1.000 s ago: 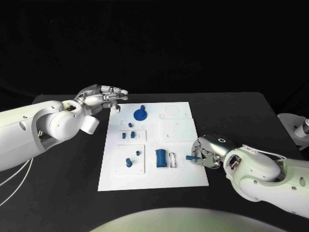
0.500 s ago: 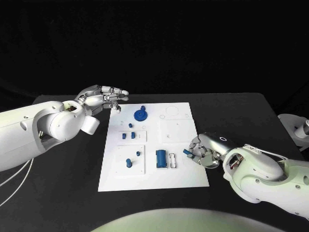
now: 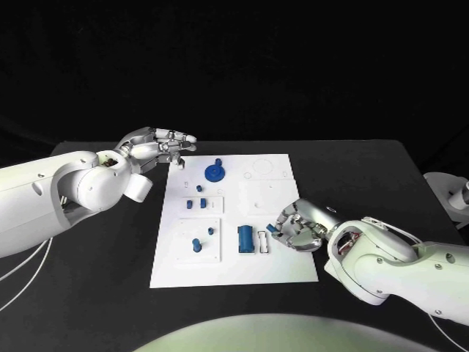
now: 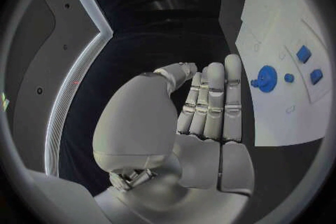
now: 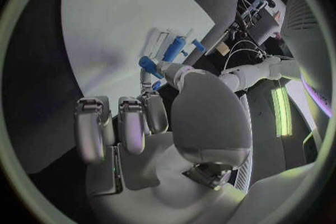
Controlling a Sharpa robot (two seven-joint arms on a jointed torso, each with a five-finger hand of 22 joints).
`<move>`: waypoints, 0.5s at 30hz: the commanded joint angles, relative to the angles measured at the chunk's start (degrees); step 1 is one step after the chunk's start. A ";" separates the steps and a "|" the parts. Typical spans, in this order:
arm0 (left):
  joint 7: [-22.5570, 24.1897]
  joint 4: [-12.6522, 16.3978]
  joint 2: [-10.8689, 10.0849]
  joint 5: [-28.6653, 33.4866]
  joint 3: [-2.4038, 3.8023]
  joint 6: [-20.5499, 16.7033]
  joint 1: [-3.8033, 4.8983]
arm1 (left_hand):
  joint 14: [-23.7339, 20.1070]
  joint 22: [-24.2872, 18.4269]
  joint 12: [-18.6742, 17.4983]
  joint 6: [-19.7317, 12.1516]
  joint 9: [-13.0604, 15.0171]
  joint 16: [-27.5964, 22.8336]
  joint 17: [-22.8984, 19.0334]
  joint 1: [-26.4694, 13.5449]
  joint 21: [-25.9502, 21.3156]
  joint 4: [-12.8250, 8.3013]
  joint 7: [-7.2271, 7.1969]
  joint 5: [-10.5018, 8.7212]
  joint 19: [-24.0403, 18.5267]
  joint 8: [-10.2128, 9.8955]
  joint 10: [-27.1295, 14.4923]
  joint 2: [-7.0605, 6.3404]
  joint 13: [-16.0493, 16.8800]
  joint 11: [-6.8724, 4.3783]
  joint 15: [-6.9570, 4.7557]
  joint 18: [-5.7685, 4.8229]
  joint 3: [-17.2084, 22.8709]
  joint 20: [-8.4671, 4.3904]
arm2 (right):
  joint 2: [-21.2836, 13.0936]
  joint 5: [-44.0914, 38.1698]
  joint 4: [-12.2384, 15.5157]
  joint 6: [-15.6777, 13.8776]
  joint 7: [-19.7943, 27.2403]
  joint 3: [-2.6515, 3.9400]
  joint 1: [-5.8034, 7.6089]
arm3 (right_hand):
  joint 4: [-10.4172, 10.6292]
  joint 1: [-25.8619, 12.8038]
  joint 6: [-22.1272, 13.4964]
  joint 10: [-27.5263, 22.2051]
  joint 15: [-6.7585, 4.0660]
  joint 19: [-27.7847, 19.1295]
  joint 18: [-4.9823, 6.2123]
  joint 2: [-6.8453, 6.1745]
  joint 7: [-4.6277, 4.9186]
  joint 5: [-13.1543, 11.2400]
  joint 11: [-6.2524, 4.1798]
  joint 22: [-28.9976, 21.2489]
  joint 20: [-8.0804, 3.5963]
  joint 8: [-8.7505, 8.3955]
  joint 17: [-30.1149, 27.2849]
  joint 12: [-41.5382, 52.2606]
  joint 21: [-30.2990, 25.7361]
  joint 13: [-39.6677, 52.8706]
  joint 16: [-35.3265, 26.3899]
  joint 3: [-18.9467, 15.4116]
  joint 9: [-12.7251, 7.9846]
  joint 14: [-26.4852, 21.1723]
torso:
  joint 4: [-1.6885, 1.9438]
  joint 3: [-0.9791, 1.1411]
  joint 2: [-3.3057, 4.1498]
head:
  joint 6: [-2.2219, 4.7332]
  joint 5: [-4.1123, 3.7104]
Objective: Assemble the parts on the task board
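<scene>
The white task board (image 3: 279,273) lies mid-table. My right hand (image 3: 301,232) hovers over its near right part and pinches a small blue part (image 3: 268,228) between thumb and finger, just beside the blue block (image 3: 243,240) and the white slot (image 3: 261,243). In the right wrist view the pinched blue part (image 5: 148,63) sticks out past the fingertips of that hand (image 5: 164,117), above the board (image 5: 119,17). My left hand (image 3: 155,147) floats at the board's far left corner, fingers extended and holding nothing; the left wrist view shows this hand (image 4: 203,112) beside the board (image 4: 280,117).
A blue round disc (image 3: 213,173) stands at the board's far end, also seen as the disc (image 4: 266,77). Small blue pieces (image 3: 196,204) sit mid-left, and another blue piece (image 3: 200,245) lies near-left. A white fixture (image 3: 462,198) stands at the table's right edge.
My right hand has carried the small blue part leftward over the board, from its right edge to just beside the white slot. My left hand has stayed put.
</scene>
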 commanded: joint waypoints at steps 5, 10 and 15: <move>0.14 0.17 0.14 0.20 0.04 0.93 0.03 | -0.44 0.14 0.45 -0.39 -0.08 0.14 -0.14 0.78 0.22 -0.18 -0.11 0.38 0.24 0.25 -0.30 -0.06 0.01 0.04 0.11 0.42 0.45 -0.11 | 1.85 5.65 -1.23 3.42 -0.11 -0.05 -0.57 | 0.13 -1.74 0.52 1.55 -0.11 5.16 -0.26 0.15 -0.56 1.20 -0.16 14.33 -0.43 1.63 12.40 0.60 -0.16 7.58 0.28 -1.50 6.21 5.64 | -0.05 0.09 -0.01 | -0.16 0.12; 0.10 0.00 0.43 0.16 0.05 1.02 0.04 | -0.46 0.21 0.50 -0.40 -0.09 0.13 -0.18 0.90 0.30 -0.30 -0.09 0.38 0.23 0.26 -0.31 -0.06 0.00 0.05 0.10 0.42 0.57 -0.13 | 3.00 5.93 -2.10 4.60 -0.79 -0.07 -0.72 | 0.49 -2.89 0.73 1.65 -0.15 5.17 -0.27 0.21 -0.62 1.41 -0.20 14.34 -0.48 1.77 12.49 0.85 -0.14 7.75 0.31 -2.40 6.32 5.65 | -0.08 0.02 0.00 | -0.22 0.12; 0.03 0.06 0.58 0.14 0.05 1.25 0.04 | -0.46 0.25 0.52 -0.41 -0.11 0.12 -0.20 0.97 0.36 -0.38 -0.09 0.38 0.22 0.27 -0.32 -0.06 -0.01 0.06 0.10 0.41 0.65 -0.14 | 3.74 5.99 -2.70 4.97 -1.27 -0.08 -0.78 | 0.77 -3.83 0.94 1.76 -0.21 5.21 -0.29 0.17 -0.71 2.11 -0.27 14.37 -0.53 1.91 12.57 1.14 -0.03 7.94 0.34 -3.36 6.43 5.67 | -0.04 0.07 0.06 | -0.34 0.13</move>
